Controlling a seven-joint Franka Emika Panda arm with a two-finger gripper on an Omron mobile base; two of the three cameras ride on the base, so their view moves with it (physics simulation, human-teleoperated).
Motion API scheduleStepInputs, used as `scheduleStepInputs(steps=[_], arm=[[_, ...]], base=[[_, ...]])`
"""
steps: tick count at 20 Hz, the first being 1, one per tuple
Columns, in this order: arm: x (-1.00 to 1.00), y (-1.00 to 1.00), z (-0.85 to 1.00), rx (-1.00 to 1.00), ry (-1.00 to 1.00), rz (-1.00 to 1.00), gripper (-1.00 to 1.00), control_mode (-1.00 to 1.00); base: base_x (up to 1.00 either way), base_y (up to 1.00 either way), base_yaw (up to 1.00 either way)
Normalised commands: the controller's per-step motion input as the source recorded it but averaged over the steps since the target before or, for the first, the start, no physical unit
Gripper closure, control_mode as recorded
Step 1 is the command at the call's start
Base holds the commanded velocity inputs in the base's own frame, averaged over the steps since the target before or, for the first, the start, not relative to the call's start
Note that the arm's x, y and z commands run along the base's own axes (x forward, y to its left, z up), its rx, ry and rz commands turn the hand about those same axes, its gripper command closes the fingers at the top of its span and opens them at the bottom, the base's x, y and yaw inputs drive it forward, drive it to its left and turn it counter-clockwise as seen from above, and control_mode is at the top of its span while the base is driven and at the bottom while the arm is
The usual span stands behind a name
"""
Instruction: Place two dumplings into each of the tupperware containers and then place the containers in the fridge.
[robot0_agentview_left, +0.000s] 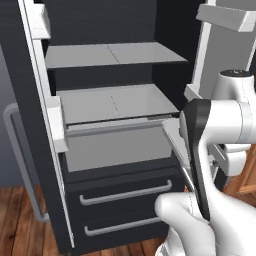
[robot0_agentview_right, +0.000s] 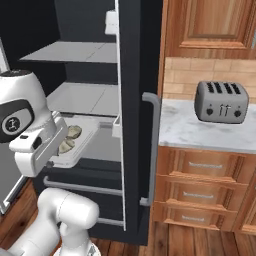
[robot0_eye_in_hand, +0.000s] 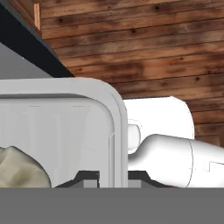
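Arm bent low before the open fridge (robot0_agentview_left: 115, 55); tool (robot0_eye_in_hand: 113, 176) pinches the tupperware container (robot0_eye_in_hand: 65, 118) rim, dumplings (robot0_agentview_right: 70, 137) inside.

Glossy white rounded-segment robot arm (robot0_agentview_left: 225, 220) with a dark grey joint band and a small white round logo on its dark cap, beside the tall dark fridge (robot0_agentview_left: 55, 200).

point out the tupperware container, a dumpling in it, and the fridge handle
tupperware container (robot0_eye_in_hand: 114, 122): hand view, on its rounded corner rim.
dumpling (robot0_agentview_right: 74, 131): right base view, on its pleated top.
fridge handle (robot0_agentview_right: 153, 150): right base view, on the middle of the vertical bar.
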Motion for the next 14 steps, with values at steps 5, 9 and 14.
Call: scheduleStepInputs(steps=[5,9,14], arm=[[0.00,0.00,0.00,0.00,0.00,0.00,1.00,1.00],[0.00,0.00,0.00,0.00,0.00,0.00,1.00,1.00],[0.00,0.00,0.00,0.00,0.00,0.00,1.00,1.00]], base=[[0.51,0.09,-0.01],[0.07,0.64,-0.09],[0.01,0.75,-0.04]])
